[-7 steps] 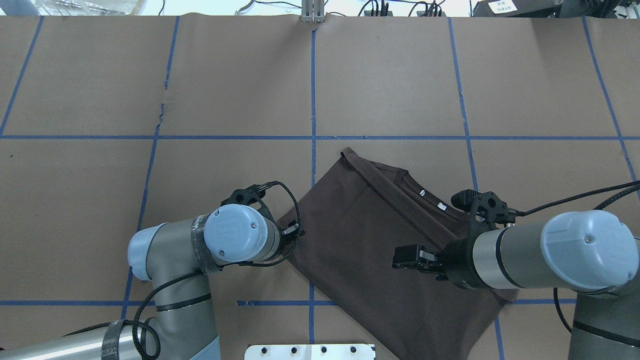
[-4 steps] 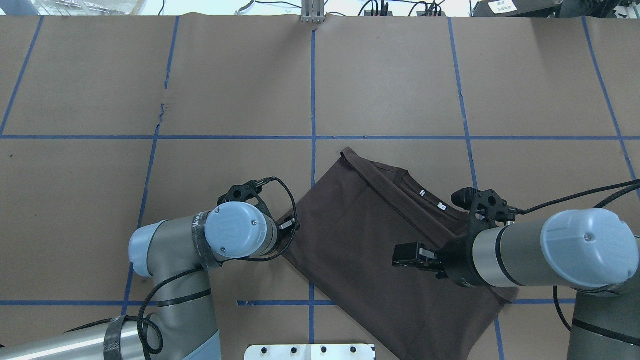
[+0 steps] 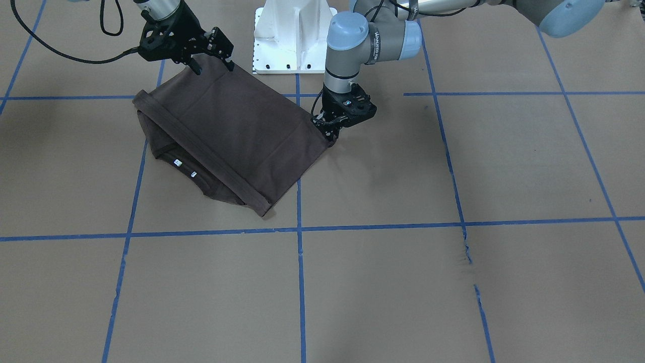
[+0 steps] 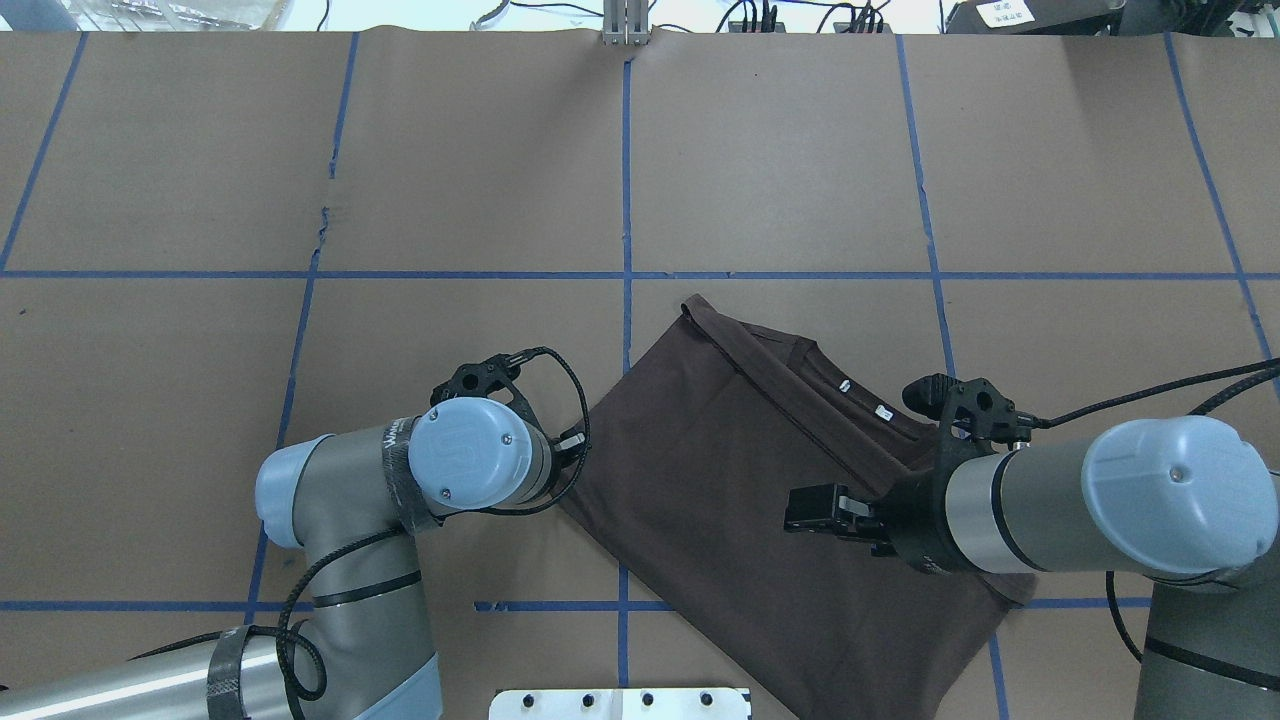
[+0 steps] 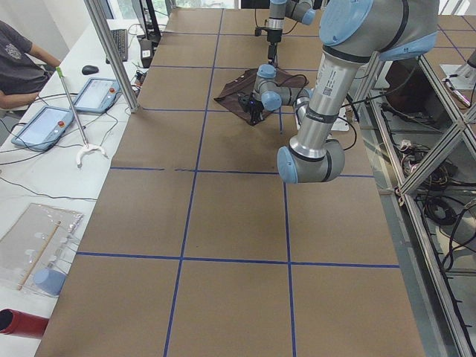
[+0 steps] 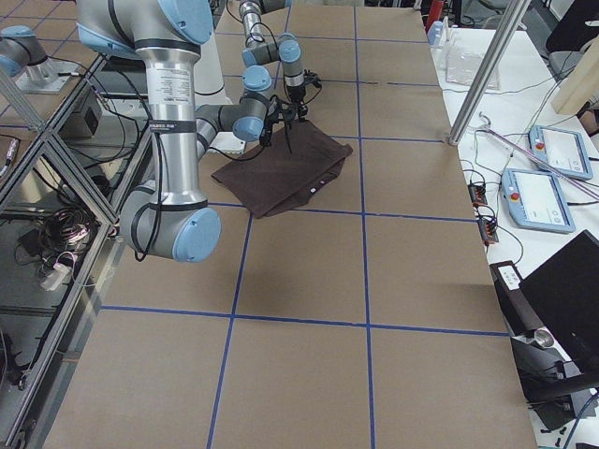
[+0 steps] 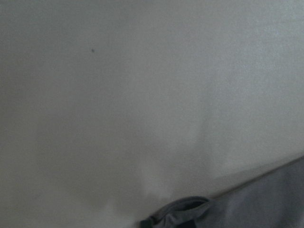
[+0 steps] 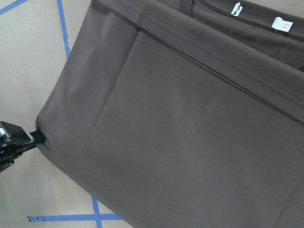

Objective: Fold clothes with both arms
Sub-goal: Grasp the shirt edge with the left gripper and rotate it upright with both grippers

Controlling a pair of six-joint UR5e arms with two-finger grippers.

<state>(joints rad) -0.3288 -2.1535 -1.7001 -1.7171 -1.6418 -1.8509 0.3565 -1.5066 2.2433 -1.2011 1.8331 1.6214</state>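
The dark brown T-shirt (image 4: 720, 480) lies folded into a slanted rectangle on the brown paper, collar and white neck tags (image 4: 845, 385) toward the far right. It also shows in the front view (image 3: 237, 126) and fills the right wrist view (image 8: 190, 133). My left gripper (image 3: 327, 132) is down at the table, closing on the shirt's left corner; in the overhead view its wrist mostly hides it (image 4: 572, 445). One of its fingers (image 8: 16, 142) shows at that corner. My right gripper (image 3: 214, 68) is open and empty, hovering over the shirt's near part (image 4: 800, 510).
The white pedestal (image 3: 292, 35) stands just behind the shirt at the robot's edge. Blue tape lines (image 4: 626, 200) divide the paper, which has a small tear (image 4: 322, 215) at the far left. Operators' tablets (image 5: 41, 123) lie beyond the table's far side.
My left gripper has drawn a little to the left and away from the robot, and the shirt's left corner has shifted slightly with it. The right arm has not moved.
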